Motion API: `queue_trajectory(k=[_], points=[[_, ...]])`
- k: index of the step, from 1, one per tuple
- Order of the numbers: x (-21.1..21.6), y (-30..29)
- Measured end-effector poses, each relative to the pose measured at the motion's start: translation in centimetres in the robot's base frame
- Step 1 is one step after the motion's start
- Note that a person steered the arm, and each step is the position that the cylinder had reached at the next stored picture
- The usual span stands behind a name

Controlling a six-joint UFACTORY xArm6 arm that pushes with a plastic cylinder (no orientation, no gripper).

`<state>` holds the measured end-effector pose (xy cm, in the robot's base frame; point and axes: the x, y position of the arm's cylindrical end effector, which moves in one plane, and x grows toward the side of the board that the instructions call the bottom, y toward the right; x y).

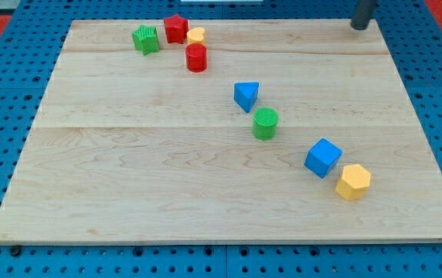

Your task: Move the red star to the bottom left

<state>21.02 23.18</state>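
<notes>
Camera view: a single picture looked down at an angle on a pale wooden board (167, 193) that rested on a blue pegboard table (5, 154).
Rod: a straight dark rod came down from the view's top right corner; there was no gripper on it, so nothing to open or close.
My tip (359, 28): the rod's lower end sat near the board's top right edge, touching no block and well apart from all of them.
Red star (176, 28): it sat near the view's top edge, left of centre, in the middle of a small cluster.
Green block (146, 38): a ridged, roughly star-like shape lay just to the left of the red star, very close to it; I could not tell whether the two touched.
Small yellow block (196, 35): it lay just to the right of the red star, its shape too small to make out.
Red cylinder (196, 58): it stood upright just below the small yellow block.
Blue triangle (246, 96): it lay near the board's centre.
Green cylinder (265, 123): it stood just below and right of the blue triangle.
Blue cube (323, 157): it sat toward the lower right.
Yellow hexagon (353, 182): it lay just beside the blue cube, at its lower right.
</notes>
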Motion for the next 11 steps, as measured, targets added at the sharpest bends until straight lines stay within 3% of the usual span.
queue_trajectory(k=[8,11], points=[[-1.7,-27.7],[-0.7,-28.9]])
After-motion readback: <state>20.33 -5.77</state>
